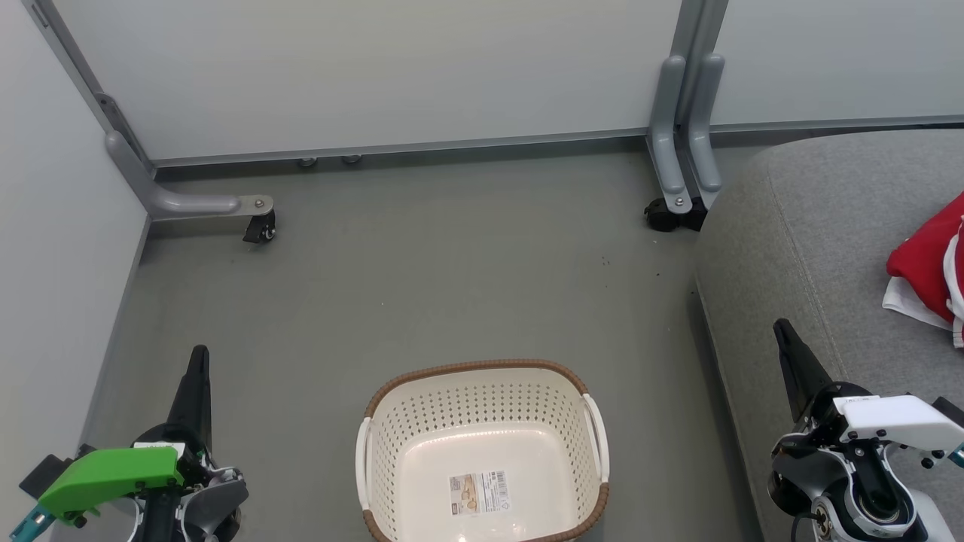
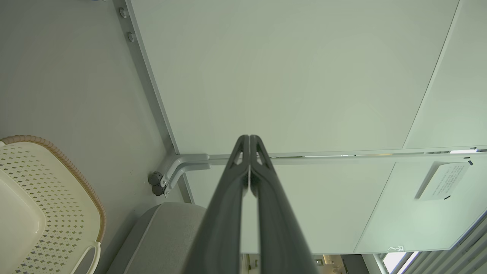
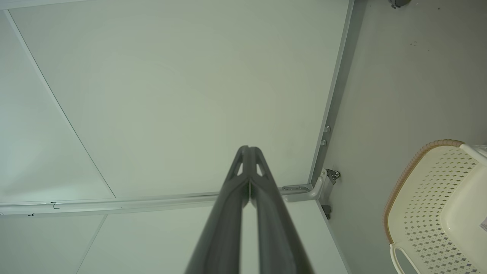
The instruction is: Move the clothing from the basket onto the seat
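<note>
Head view: the red clothing [image 1: 928,260] lies on the grey seat [image 1: 813,226], cut by the picture's right edge, so it is perhaps one garment or two. The laundry basket [image 1: 471,367] stands on the floor [image 1: 422,263]. Both the left tool [image 1: 199,354] and the right tool [image 1: 780,327] are closed, holding nothing.

I see a staged lab bay: pale partition panels [image 1: 392,75] on castors [image 1: 260,228] beyond the basket [image 1: 474,366], grey sofa seat [image 1: 813,248] to its right.
</note>
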You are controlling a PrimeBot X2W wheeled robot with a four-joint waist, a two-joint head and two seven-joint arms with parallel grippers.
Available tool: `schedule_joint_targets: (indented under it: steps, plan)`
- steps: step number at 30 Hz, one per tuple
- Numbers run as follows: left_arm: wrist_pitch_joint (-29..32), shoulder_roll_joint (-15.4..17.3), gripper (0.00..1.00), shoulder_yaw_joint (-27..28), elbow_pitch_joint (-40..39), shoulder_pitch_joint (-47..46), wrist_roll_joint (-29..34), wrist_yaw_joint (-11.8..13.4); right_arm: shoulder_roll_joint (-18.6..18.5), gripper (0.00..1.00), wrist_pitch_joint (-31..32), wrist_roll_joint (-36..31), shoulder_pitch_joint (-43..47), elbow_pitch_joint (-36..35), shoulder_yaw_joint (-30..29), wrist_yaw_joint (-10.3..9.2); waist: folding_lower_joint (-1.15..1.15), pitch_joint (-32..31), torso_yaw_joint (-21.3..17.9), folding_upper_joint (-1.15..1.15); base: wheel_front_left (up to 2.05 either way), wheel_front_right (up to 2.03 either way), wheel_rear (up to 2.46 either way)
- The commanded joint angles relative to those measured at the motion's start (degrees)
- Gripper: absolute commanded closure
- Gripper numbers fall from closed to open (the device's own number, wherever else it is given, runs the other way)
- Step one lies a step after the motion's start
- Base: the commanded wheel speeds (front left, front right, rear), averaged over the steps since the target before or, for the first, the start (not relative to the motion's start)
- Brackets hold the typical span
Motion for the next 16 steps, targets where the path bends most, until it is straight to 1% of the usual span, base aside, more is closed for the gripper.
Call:
schedule_joint_targets:
  steps: [1,16]
  plan:
    - [0.2,0.0,1.0,0.2,-0.1,-0.6,-0.1,-0.4,0.1,1.0,0.2,0.1,-0.5,0.1,-0.1,0.02,0.0,0.0,0.0,0.0,0.0,0.0,0.0]
    - [0.2,0.0,1.0,0.2,-0.1,-0.6,-0.2,-0.4,0.3,1.0,0.4,-0.3,-0.5,0.2,-0.5,0.02,0.0,0.0,0.0,0.0,0.0,0.0,0.0]
